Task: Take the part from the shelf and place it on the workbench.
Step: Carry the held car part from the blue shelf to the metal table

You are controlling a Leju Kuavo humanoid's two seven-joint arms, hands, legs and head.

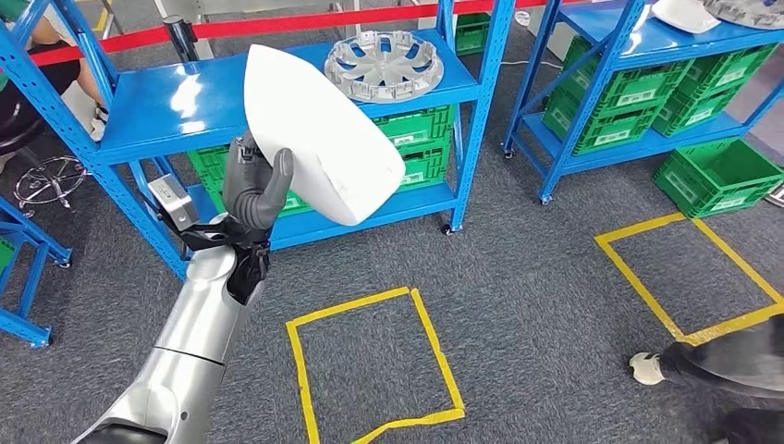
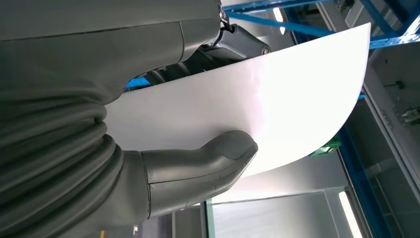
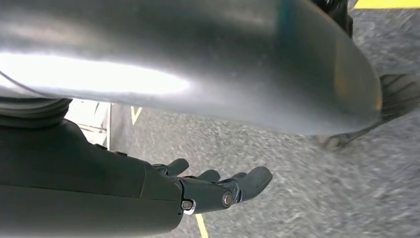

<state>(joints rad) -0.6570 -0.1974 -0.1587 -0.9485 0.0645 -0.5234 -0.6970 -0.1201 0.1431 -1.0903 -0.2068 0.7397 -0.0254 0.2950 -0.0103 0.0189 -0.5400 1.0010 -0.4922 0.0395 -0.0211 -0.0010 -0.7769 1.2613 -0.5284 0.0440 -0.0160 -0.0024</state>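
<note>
The part is a large white curved panel [image 1: 319, 129], held up in the air in front of the blue shelf [image 1: 185, 102]. My left hand [image 1: 254, 190] grips it at its lower left edge, the arm raised from below. The left wrist view shows the panel [image 2: 277, 94] close up, with my left hand [image 2: 198, 168] pressing its thumb on the smooth face and the darker fingers behind it. My right hand [image 3: 218, 186] hangs over the grey carpet with its fingers stretched out and nothing in them.
A silver wheel cover [image 1: 384, 65] lies on the shelf's upper board, green crates [image 1: 421, 139] below. A second blue shelf [image 1: 647, 42] stands right, a green crate [image 1: 716, 176] on the floor. Yellow tape squares [image 1: 370, 361] [image 1: 689, 277] mark the carpet. A person's shoe [image 1: 647, 368] is at lower right.
</note>
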